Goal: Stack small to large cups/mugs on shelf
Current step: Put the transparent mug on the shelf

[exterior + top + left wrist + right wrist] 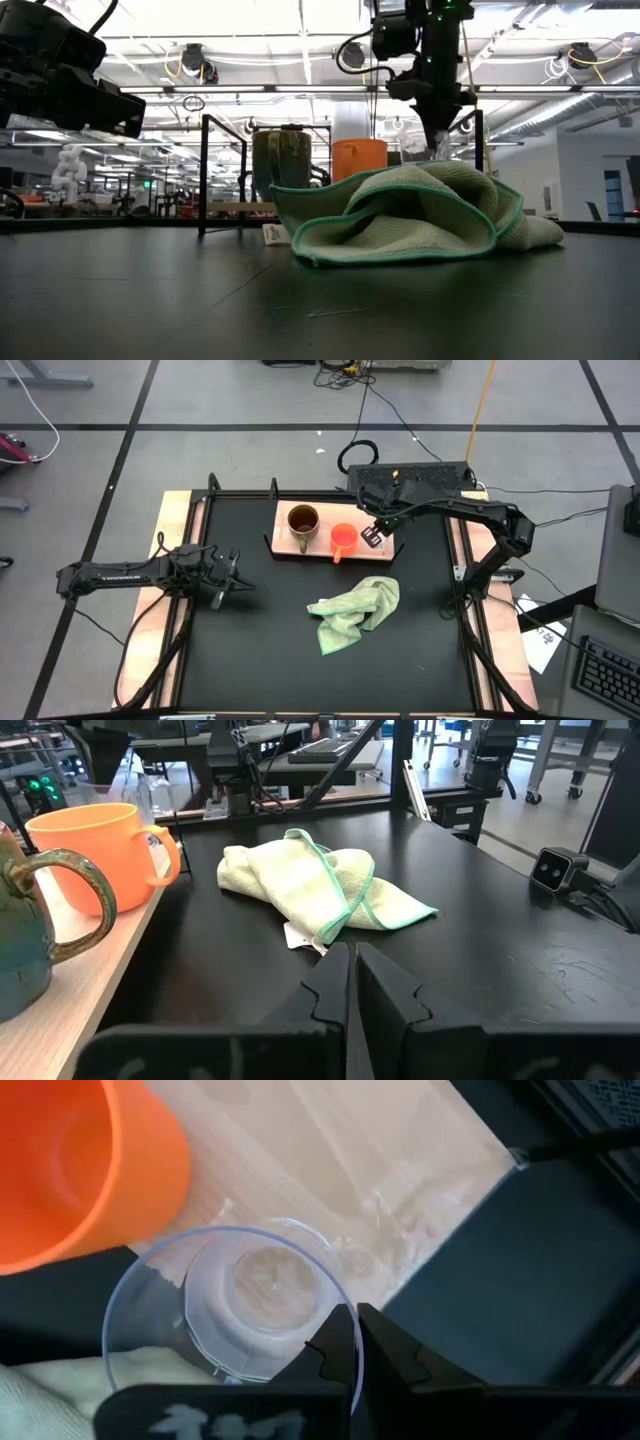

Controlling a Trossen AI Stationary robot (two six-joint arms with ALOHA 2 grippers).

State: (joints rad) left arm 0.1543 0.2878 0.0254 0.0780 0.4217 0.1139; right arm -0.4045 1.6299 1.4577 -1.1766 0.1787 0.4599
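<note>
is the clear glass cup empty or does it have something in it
Empty: the right wrist view looks straight down into the clear glass cup to its bare bottom.

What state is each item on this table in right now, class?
Brown mug: upright on the shelf.
Orange cup: upright on the shelf, beside the mug.
Clear glass cup: upright, rim pinched by right gripper.
Green cloth: crumpled on table.
Left gripper: shut, empty.

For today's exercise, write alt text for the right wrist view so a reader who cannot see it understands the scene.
The right hand, fingers closed on its rim, holds a clear glass cup over the edge of the light wooden shelf, seen from above. An orange cup stands close beside it on the shelf.
</note>
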